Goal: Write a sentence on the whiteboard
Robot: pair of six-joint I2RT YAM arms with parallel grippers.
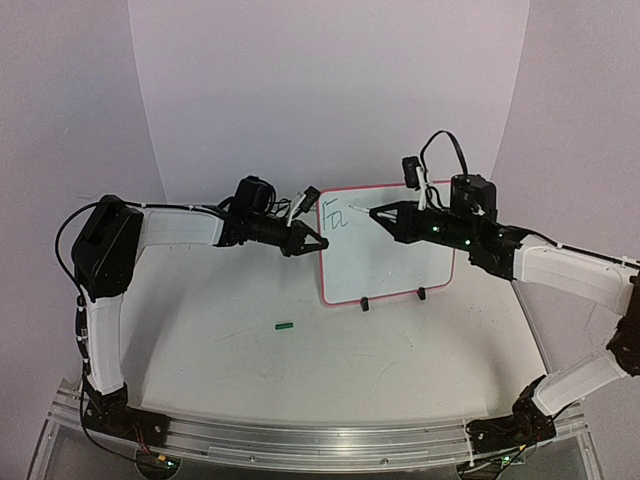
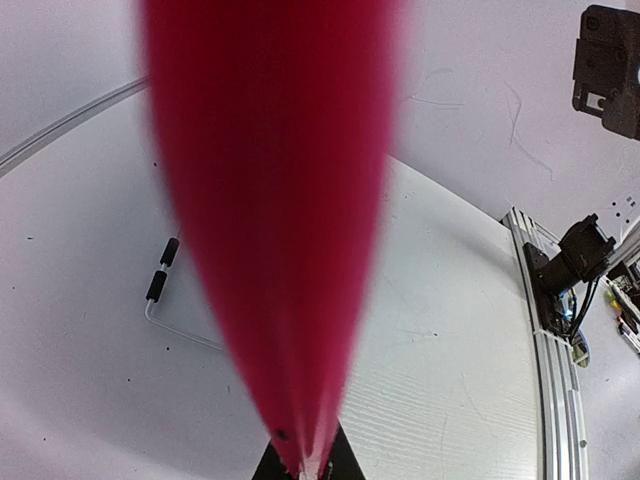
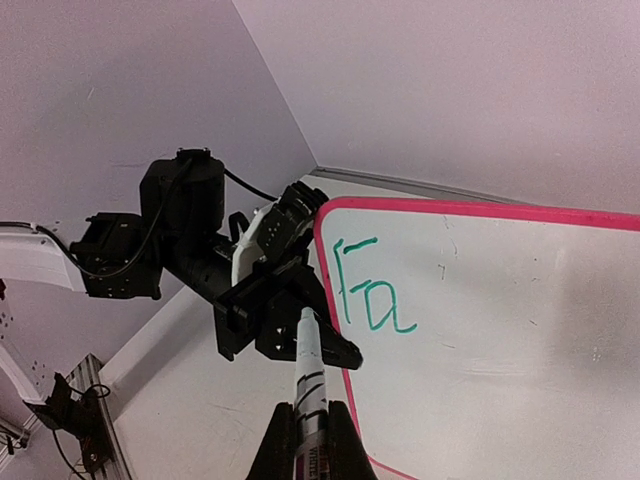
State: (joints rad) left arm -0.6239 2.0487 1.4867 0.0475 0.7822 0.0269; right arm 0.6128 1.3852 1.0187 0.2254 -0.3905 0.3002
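The whiteboard (image 1: 395,250), white with a red-pink rim, stands upright on two black feet at the middle back. The sentence (image 1: 333,215) is green lettering reading "Fa" at the board's top left, also in the right wrist view (image 3: 370,292). My left gripper (image 1: 316,243) is shut on the board's left rim, which shows as a blurred red band (image 2: 280,200) in the left wrist view. My right gripper (image 1: 386,214) is shut on a white marker (image 3: 311,385), whose tip points at the board just right of "Fa". Contact cannot be told.
A small green marker cap (image 1: 285,324) lies on the table in front of the board's left corner. A curved white backdrop rises behind the board. An aluminium rail (image 1: 320,438) runs along the near edge with both arm bases on it.
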